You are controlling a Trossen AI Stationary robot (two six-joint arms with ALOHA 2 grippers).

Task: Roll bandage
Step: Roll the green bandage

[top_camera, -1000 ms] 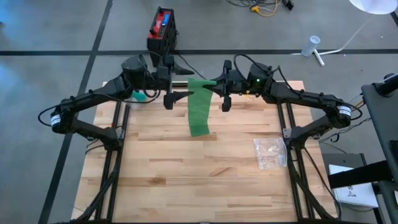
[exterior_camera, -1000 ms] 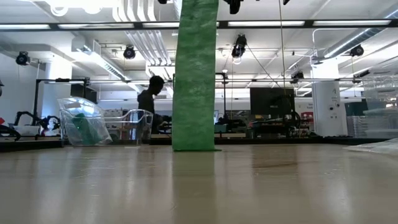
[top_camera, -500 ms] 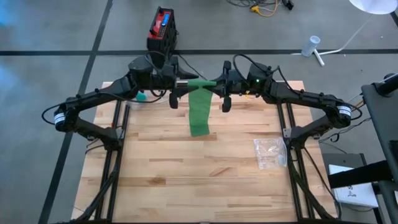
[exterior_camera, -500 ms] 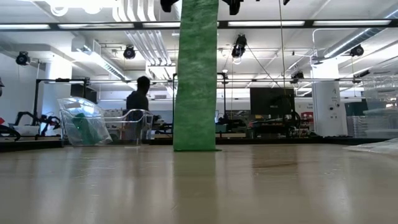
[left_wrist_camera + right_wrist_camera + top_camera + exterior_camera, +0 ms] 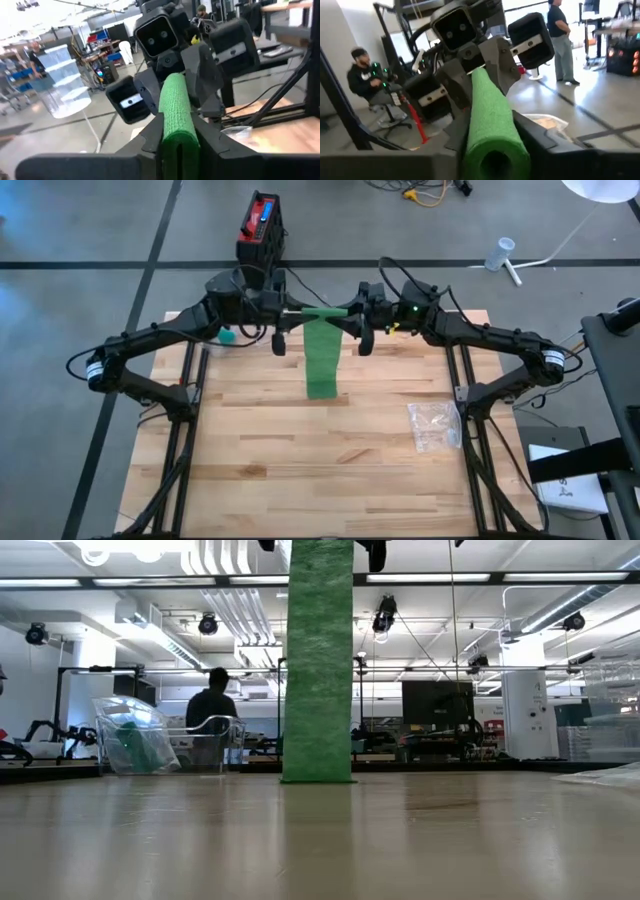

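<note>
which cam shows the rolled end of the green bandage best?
Right wrist view: the bandage roll is large in the frame, its open core facing the camera. Left wrist view shows it between the fingers, its hollow end pinched. The high view shows the roll as a thin bar between left gripper and right gripper; the low view shows only the hanging strip.

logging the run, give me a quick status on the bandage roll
Left gripper shut and right gripper opening on opposite ends of the green fabric bandage roll, held above the wooden table. Loose tail hanging to tabletop. Nothing in the way.
</note>
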